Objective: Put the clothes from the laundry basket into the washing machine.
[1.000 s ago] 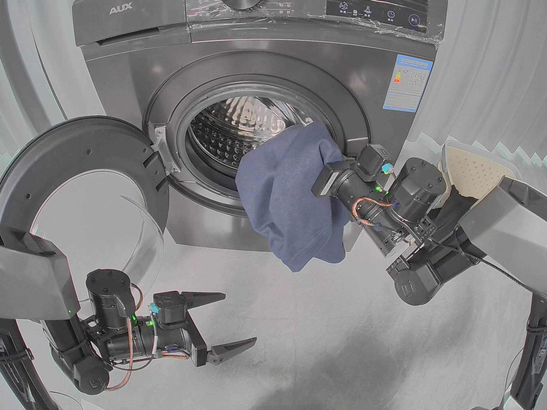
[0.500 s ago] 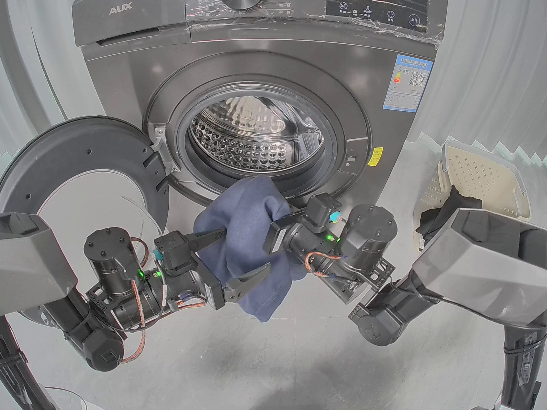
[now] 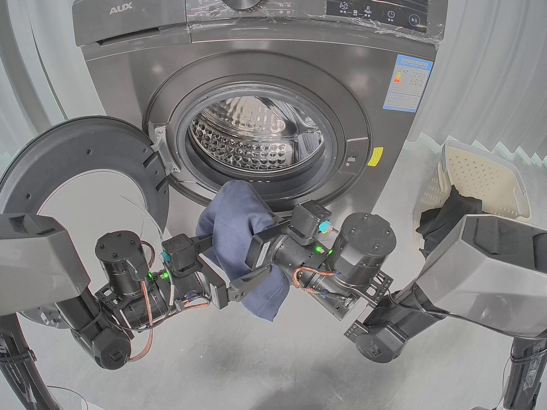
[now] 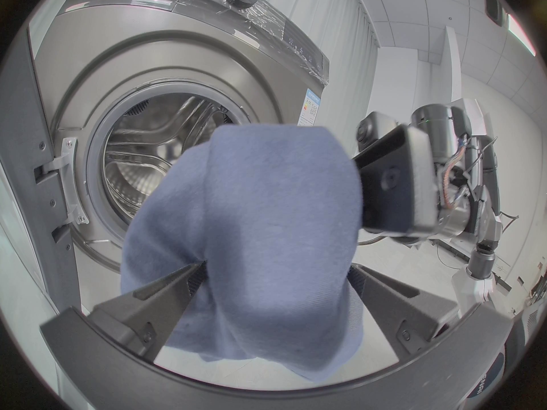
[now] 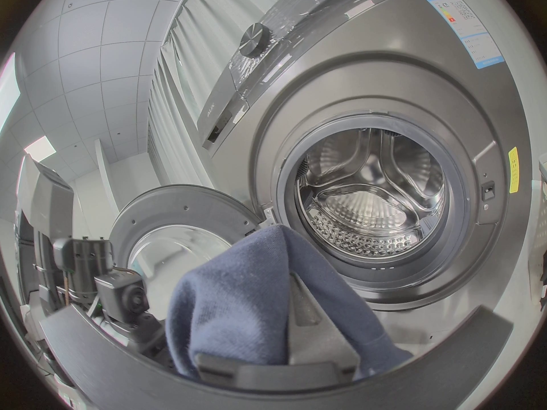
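Note:
A blue garment (image 3: 236,217) hangs in front of the washing machine (image 3: 256,58), just below its open drum (image 3: 256,135). My right gripper (image 3: 256,240) is shut on the garment, and the cloth drapes over its fingers (image 5: 310,320). My left gripper (image 3: 242,253) is open, one finger on either side of the hanging cloth (image 4: 279,229); its fingers (image 4: 165,291) flank the fabric without clamping it. The laundry basket (image 3: 484,172) stands at the right with dark clothes (image 3: 450,212) in it. The drum (image 5: 370,200) looks bare inside.
The round machine door (image 3: 85,160) is swung wide open at the left, close behind my left arm. Grey floor (image 3: 296,360) lies open in front of the machine. Pale curtains hang behind on both sides.
My right gripper has carried the blue garment down and left, away from the drum opening. My left arm has risen and its open fingers have come around the cloth.

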Tool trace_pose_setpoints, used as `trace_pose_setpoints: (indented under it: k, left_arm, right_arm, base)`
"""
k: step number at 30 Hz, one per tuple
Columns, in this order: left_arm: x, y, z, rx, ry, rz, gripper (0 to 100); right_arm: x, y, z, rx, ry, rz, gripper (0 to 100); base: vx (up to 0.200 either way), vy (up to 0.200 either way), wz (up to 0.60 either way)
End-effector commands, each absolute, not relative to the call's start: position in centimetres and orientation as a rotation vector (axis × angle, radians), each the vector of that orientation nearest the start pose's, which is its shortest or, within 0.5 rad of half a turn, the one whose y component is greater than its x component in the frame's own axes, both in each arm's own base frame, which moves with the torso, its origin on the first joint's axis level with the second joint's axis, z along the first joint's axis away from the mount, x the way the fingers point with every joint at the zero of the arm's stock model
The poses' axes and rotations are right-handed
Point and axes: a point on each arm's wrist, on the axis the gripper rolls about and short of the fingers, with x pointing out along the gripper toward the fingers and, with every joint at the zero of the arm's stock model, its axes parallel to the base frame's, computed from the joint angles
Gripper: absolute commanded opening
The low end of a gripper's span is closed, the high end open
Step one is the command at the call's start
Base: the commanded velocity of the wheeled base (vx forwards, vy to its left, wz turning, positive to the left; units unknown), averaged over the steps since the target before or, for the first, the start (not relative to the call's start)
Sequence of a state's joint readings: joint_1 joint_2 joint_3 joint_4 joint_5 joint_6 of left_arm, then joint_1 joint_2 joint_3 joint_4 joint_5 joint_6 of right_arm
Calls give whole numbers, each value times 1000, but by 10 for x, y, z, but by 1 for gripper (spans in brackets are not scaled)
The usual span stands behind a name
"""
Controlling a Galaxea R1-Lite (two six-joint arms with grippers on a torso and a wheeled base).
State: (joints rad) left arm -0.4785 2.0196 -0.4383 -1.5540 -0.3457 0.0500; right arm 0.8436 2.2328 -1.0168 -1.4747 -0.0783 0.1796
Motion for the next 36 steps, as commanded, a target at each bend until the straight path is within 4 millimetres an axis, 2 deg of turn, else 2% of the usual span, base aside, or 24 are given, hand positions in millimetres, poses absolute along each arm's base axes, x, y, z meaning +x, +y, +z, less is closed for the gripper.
trace_pose_setpoints:
  k: [1,6,13,17,33,34,36]
  left_arm:
    - [275,-145,85,51,22,-800,100]
    - [285,-144,88,45,-2,-752,100]
    - [286,-144,83,46,16,-749,100]
    - [287,-145,77,47,33,-751,100]
    - [298,-138,63,49,70,-716,100]
    - [298,-138,62,49,71,-716,0]
    - [298,-138,62,49,71,-716,0]
  right_arm:
    - [263,310,133,302,-171,810,0]
    - [254,312,126,294,-138,827,0]
    - [247,318,127,300,-139,850,0]
    - [245,319,135,316,-159,858,0]
    - [242,315,146,341,-180,841,0]
    - [242,314,147,342,-182,840,0]
    - [242,314,147,342,-180,840,0]
  base:
    - [0,0,0]
    - [0,0,0]
    - [0,0,0]
    - [0,0,0]
    - [0,0,0]
    - [0,0,0]
    - [0,0,0]
